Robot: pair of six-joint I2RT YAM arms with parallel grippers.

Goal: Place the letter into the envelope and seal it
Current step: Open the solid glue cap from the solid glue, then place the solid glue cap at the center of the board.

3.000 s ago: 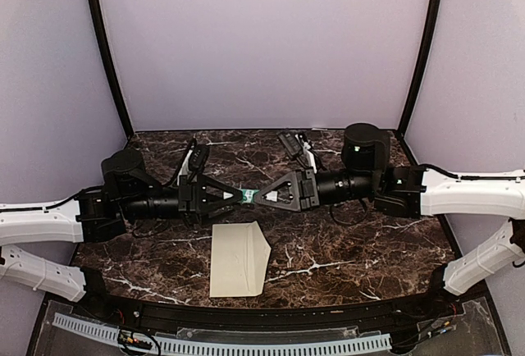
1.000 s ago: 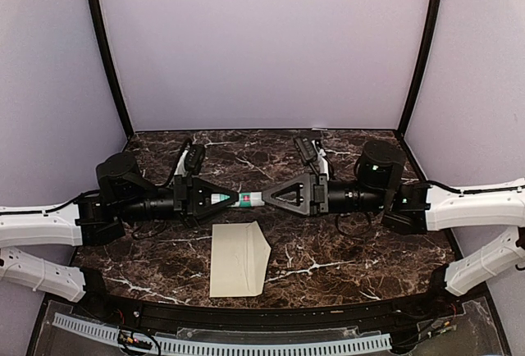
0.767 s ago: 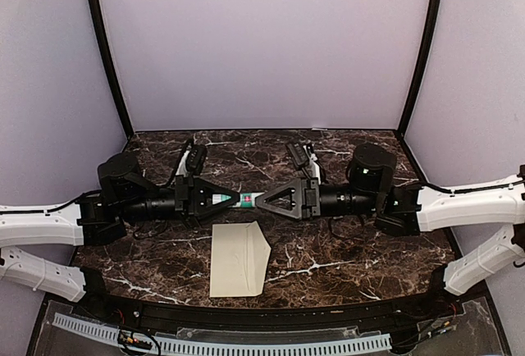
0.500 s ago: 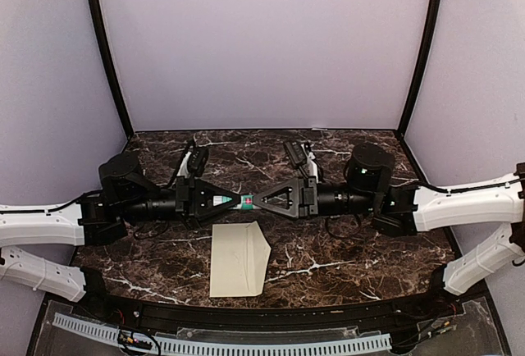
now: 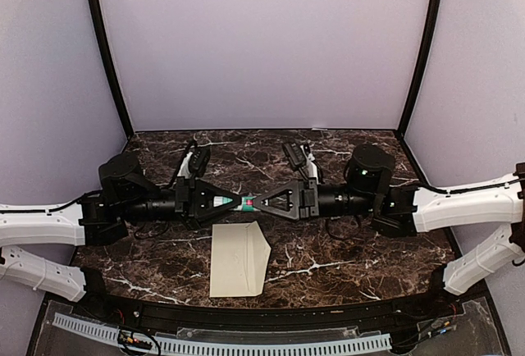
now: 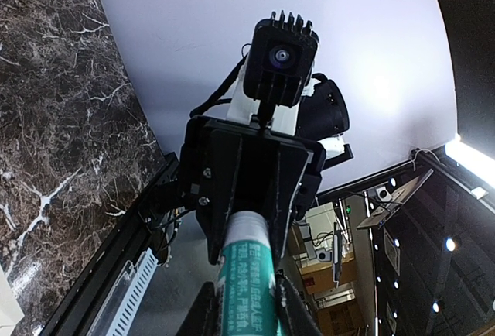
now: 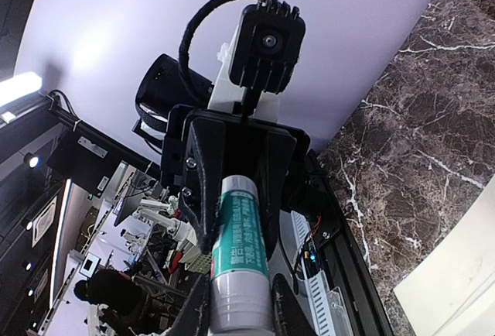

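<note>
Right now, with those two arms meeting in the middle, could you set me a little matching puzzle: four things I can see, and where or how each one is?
Things
1. long cream paper envelope
2. green-and-white printed tube
3. left arm's black fingers
4. right arm's black fingers

States
A. clamped on the tube's white end
B. lying flat on the dark marble table, untouched
C. held in the air between both arms
D. clamped on the tube's green end

Pairs: 1-B, 2-C, 3-D, 4-A
</note>
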